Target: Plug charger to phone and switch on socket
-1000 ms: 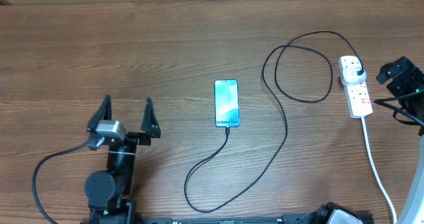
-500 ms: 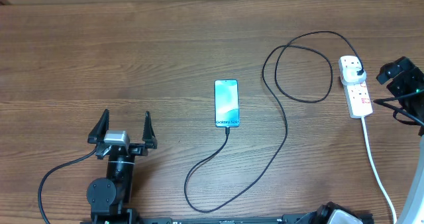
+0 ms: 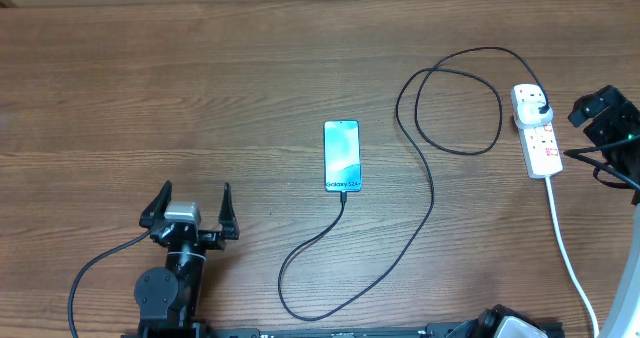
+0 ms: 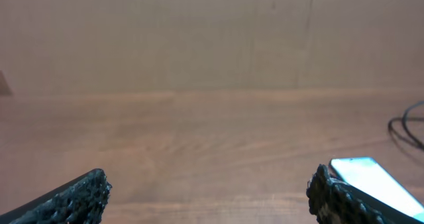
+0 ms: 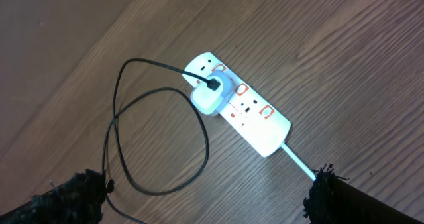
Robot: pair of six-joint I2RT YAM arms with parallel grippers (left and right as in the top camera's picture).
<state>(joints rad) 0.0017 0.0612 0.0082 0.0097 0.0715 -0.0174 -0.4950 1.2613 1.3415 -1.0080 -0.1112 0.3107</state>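
Note:
The phone (image 3: 341, 156) lies flat mid-table, screen lit light blue; its corner shows in the left wrist view (image 4: 371, 177). The charger, a thin black cable (image 3: 432, 193), meets the phone's near short edge, loops across the table and ends at a white adapter (image 5: 212, 95) seated in the socket (image 3: 536, 130). Reddish switches show on the socket (image 5: 255, 114); I cannot tell how they are set. My left gripper (image 3: 190, 206) stands open, left of and nearer than the phone, holding nothing (image 4: 209, 187). My right gripper (image 5: 205, 187) hangs open above the socket, holding nothing.
The socket's white cord (image 3: 570, 253) runs toward the near right edge. The right arm (image 3: 610, 123) is at the table's right edge. The cable's big loop (image 3: 455, 98) lies left of the socket. A tan wall (image 4: 212, 38) rises behind the table's far edge.
My left arm has drawn back toward the near edge, its gripper still open. The right arm, phone, cable and socket have not moved.

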